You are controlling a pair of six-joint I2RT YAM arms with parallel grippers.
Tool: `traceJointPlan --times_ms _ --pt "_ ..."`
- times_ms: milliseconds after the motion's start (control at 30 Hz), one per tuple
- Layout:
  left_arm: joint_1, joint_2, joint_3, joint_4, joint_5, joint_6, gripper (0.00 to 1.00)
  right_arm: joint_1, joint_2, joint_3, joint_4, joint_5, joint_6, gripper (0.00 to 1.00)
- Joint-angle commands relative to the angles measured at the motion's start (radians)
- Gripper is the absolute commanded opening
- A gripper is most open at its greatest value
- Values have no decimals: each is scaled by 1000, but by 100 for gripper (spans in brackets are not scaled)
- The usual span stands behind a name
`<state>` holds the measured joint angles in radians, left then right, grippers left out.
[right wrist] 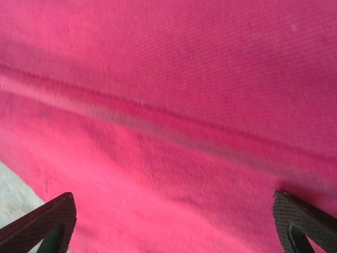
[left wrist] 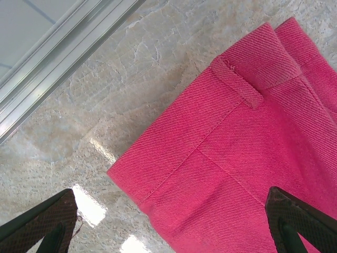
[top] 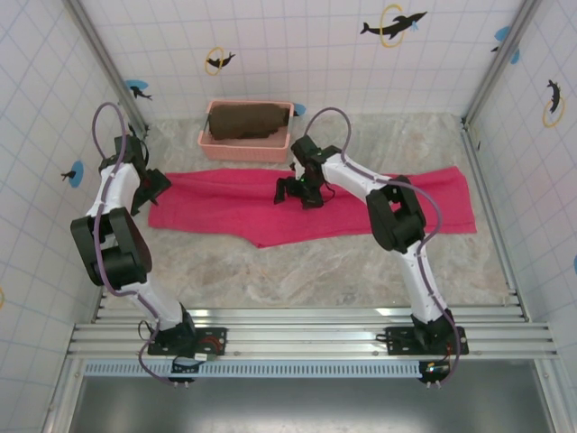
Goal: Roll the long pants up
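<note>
The long pants (top: 361, 209) lie flat across the table, bright magenta-pink, running from left to right. My left gripper (top: 151, 189) hovers at their left end, open. In the left wrist view its two dark fingertips (left wrist: 50, 219) straddle the waistband corner of the pants (left wrist: 231, 153), where a belt loop (left wrist: 237, 81) shows; nothing is held. My right gripper (top: 296, 192) is over the middle of the pants, also open. In the right wrist view its gripper (right wrist: 174, 224) spans pink fabric (right wrist: 174, 63) crossed by a raised fold.
A pink basket (top: 243, 153) holding a dark brown cloth (top: 248, 120) stands just behind the pants at the back centre. Tiled walls with metal rails (left wrist: 58, 58) close in the left and right sides. Bare marble tabletop (top: 297, 271) lies in front of the pants.
</note>
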<state>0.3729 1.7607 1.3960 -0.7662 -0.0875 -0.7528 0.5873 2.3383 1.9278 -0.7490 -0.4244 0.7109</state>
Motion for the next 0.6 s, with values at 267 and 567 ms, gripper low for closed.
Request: traceJointPlan --times_ms 267,567 --pt "0 8 67 -41 -12 54 94 -56 271 466 -116 29 -57 99" --pt "-1 14 82 -52 -8 69 94 -190 302 691 -184 99 -117 99"
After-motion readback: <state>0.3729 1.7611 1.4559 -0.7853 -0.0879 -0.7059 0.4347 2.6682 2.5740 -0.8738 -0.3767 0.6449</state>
